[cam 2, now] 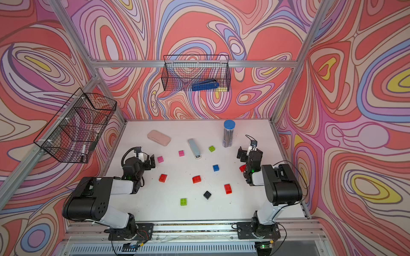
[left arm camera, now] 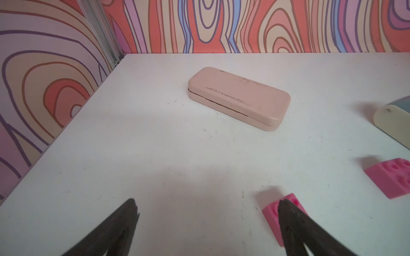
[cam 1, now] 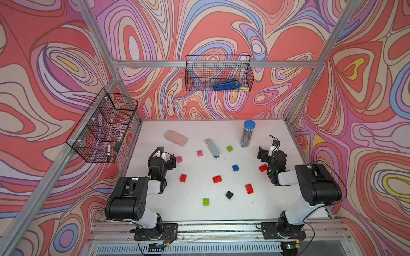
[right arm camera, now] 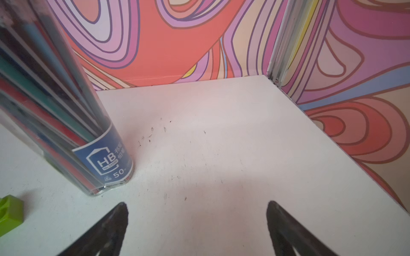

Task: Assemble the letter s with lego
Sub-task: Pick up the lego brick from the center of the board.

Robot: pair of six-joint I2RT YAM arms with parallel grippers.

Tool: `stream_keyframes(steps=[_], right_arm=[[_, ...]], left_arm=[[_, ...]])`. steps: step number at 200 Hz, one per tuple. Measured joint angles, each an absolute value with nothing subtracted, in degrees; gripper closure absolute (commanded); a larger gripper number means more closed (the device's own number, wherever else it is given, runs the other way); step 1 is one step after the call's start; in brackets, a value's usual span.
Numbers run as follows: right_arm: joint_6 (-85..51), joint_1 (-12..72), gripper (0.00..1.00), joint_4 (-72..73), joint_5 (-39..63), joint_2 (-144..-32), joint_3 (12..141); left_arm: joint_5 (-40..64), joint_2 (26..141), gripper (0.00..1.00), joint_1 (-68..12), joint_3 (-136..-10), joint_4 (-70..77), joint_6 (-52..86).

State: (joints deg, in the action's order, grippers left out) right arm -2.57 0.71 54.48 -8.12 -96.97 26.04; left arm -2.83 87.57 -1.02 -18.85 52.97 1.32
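**A:** Where do the bricks lie?

**B:** All ten lie loose and separate on the white table (cam 1: 190, 212), none joined. At the left, a pink brick (cam 1: 179, 159) sits just beside the left gripper (left arm camera: 206, 202). A second pink brick (cam 1: 200, 153) lies a little further in. A blue brick (cam 1: 235, 167) is near the middle. A first red brick (cam 1: 183, 177), a second red brick (cam 1: 217, 179) and a third red brick (cam 1: 249, 188) are spread across the table nearer the front. A fourth red brick (cam 1: 263, 168) lies just beside the right arm (cam 1: 317, 188). A black brick (cam 1: 229, 194) and a lime green brick (cam 1: 206, 201) lie nearest the front. A rear lime green brick (cam 1: 229, 148) sits toward the back.

**A:** And the grippers?

**B:** Both have their jaws spread wide and hold nothing. In the left wrist view one finger (left arm camera: 290, 223) overlaps the pink brick, and I cannot tell whether they touch. The right gripper (right arm camera: 196, 202) hovers over bare table.

**A:** What surrounds them?

**B:** A grey-blue stapler (cam 1: 212, 149) lies between the second pink brick and the rear lime green brick. A pink oblong case (cam 1: 176, 137) rests toward the back left. A clear pencil tube (cam 1: 246, 136) with a blue lid stands upright near the right gripper. A wire basket (cam 1: 218, 66) on the back wall holds a blue stapler (cam 1: 226, 85).
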Motion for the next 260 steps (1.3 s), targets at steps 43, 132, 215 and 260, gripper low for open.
stream_keyframes(steps=[43, 132, 215, 260], right_arm=[[-2.57, 0.71, 0.02, 54.48, -8.12, -96.97, 26.04], [-2.57, 0.71, 0.02, 54.48, -8.12, -96.97, 26.04], [-1.65, 0.71, 0.02, 46.78, -5.91, -91.64, 27.24], [-2.48, 0.73, 0.02, 32.03, 3.2, -78.04, 34.72]], left_arm=[[-3.09, 87.57, 0.0, -1.02, -19.2, 52.29, 1.54], [-3.25, 87.57, 0.0, -1.02, -20.58, 50.7, 1.54], [-6.63, 80.34, 0.0, -1.45, -21.54, 41.67, 1.93], [-16.67, 66.78, 0.0, -7.55, -32.29, 22.44, 6.17]])
